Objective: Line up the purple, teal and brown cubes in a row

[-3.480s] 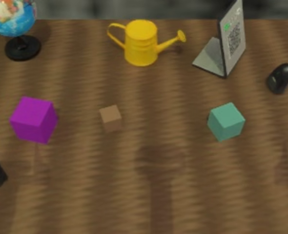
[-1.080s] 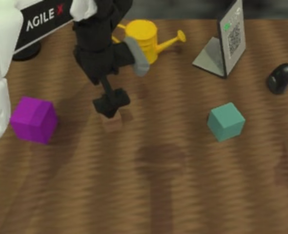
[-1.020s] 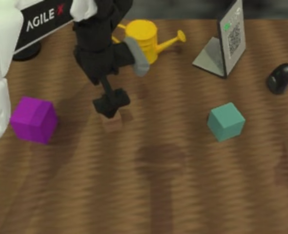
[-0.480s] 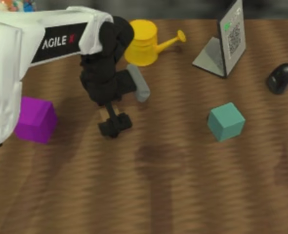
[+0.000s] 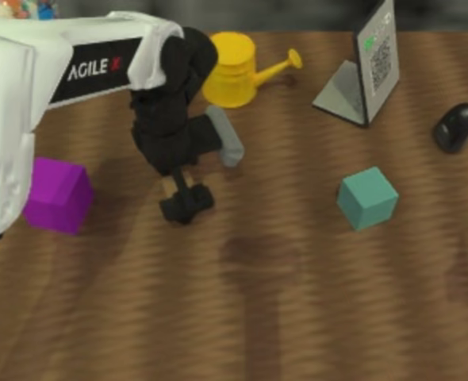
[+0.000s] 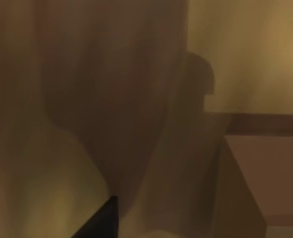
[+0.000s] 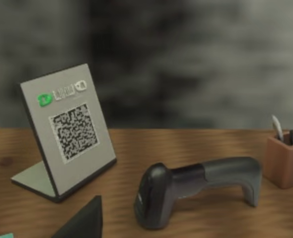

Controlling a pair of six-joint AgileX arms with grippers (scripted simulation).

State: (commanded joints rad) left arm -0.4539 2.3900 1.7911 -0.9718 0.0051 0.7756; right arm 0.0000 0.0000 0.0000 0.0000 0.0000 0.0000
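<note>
left arm reaching over table | left claw (image 5: pixel 186 205) lowered

Shop counter: barcode scanner (image 7: pixel 198 191), QR stand (image 7: pixel 69 130) (rendered wood).

left tool (image 5: pixel 186 205) reached brown cube (image 5: pixel 167 186).
</note>
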